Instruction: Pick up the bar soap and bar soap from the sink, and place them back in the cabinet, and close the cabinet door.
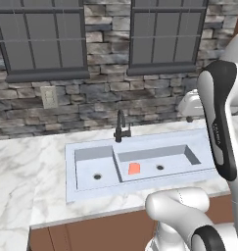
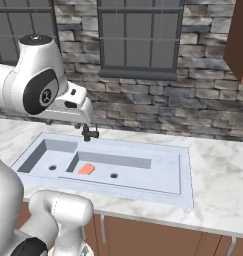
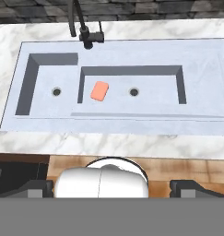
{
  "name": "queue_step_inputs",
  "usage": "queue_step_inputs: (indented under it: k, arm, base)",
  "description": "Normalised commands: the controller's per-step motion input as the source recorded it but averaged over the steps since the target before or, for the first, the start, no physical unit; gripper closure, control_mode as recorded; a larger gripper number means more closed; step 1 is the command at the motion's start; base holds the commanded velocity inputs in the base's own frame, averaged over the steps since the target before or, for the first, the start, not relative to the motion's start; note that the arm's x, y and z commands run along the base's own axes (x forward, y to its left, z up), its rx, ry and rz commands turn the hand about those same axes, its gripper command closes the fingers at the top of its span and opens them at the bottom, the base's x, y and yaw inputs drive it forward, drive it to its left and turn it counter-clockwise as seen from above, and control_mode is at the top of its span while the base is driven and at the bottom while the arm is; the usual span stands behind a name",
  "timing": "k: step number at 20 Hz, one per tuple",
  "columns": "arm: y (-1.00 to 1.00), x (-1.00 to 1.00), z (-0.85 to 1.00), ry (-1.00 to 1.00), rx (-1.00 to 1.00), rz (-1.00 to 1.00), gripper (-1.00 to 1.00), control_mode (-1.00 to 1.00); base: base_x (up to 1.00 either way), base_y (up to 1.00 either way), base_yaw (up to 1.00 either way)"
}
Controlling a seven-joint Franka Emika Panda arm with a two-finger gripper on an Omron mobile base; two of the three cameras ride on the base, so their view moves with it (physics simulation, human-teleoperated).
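Observation:
An orange bar soap lies flat on the floor of the larger basin of the pale grey-blue sink, close to the divider and left of that basin's drain. My gripper hangs high above the counter's front edge, looking down at the sink, open and holding nothing. Its fingertips stand far apart. The white hand hovers in front of the faucet. A reddish-brown slab of the cabinet juts in at the upper right; its door handle is out of view.
A thin black faucet rises behind the sink's divider. White marble counter runs along both sides, widest to the right. A stone wall with two dark windows stands behind. Brown lower cabinet fronts sit under the counter.

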Motion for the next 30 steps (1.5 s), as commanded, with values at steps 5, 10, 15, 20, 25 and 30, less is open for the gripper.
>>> queue_step_inputs:
  k: [5, 10, 15, 20, 25, 30]
  arm:
    - [0.08, 0.05, -0.10, 0.02, 0.00, 0.00, -1.00, -1.00]
    - [0.21, 0.18, -0.24, 0.07, 0.00, 0.00, -1.00, -1.00]
    - [0.15, 0.23, -0.18, 0.10, 0.00, 0.00, -1.00, -1.00]
    - [0.12, 0.27, -0.21, 0.09, 0.00, 0.00, -1.00, -1.00]
    - [0.11, 0.25, -0.25, 0.05, 0.00, 0.00, -1.00, -1.00]
    - [0.08, 0.28, -0.34, 0.00, 0.00, 0.00, -1.00, -1.00]
  base:
    - [0.00, 0.00, 0.00]
    - [0.00, 0.00, 0.00]
    - [0.00, 0.00, 0.00]
    - [0.00, 0.00, 0.00]
    - [0.00, 0.00, 0.00]
    - [0.00, 0.00, 0.00]
